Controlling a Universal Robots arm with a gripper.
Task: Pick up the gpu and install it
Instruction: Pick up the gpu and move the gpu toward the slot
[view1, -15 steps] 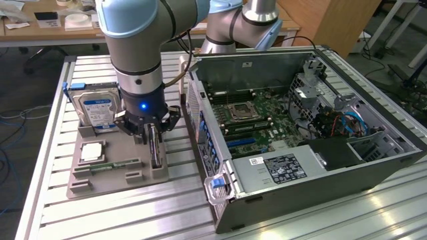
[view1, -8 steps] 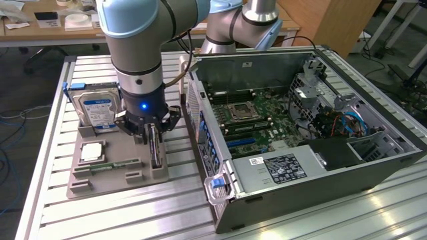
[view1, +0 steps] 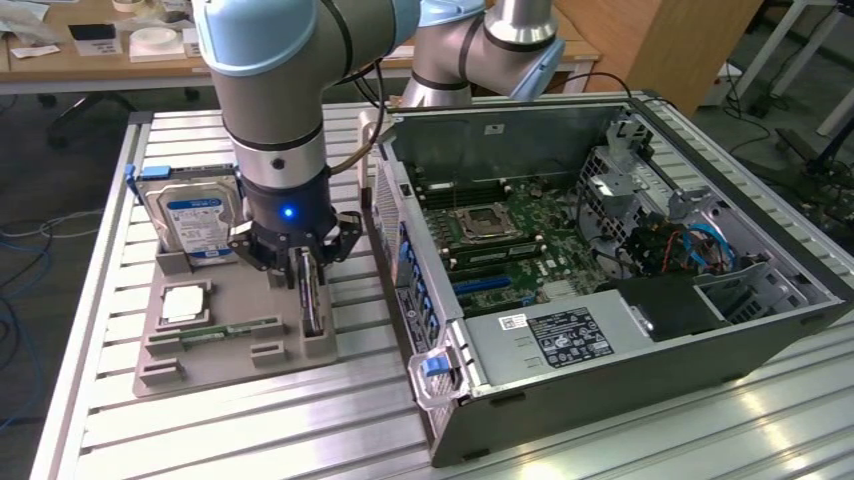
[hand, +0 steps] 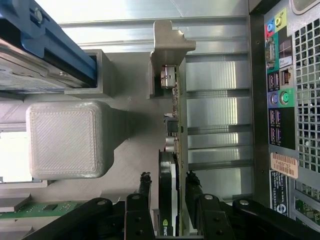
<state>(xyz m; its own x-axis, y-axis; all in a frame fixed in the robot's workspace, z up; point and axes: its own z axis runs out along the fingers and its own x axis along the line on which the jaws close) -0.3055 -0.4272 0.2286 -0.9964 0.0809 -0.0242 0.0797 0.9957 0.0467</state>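
Jaws were still open around the gpu (hand: 169, 200), one pad (hand: 145, 184) to each side. By the wrist view they looked to be just straddling it rather than clamped on it. Card stood on edge directly beneath the jaws, its lower edge seemingly seated in the slot of the grey holder tray (view1: 227, 365), so my read: grasp not yet made, nor lift. Pick-up thus not yet done; install not begun, since the gpu sat at the tray, well apart from the mobo (view1: 527, 245). Just beside the jaws, in the same tray, stood the HDD (view1: 191, 222) w/ its blue-white label. A bit further out lay the RAM stick (view1: 220, 331), flat in its groove; neither was touched. On the jaws' other side, near but not touching, lay the open PC case (view1: 601, 335), side panel off, mobo facing up, blue slots (view1: 483, 284) bare as far as could be made out. Tray and case both rested on the slatted metal desk (view1: 267, 440). Arm (view1: 274, 100) pose: wrist vert., tool pointing straight down over the tray, blue light lit above the jaws, upper links running up past the frame's edge.
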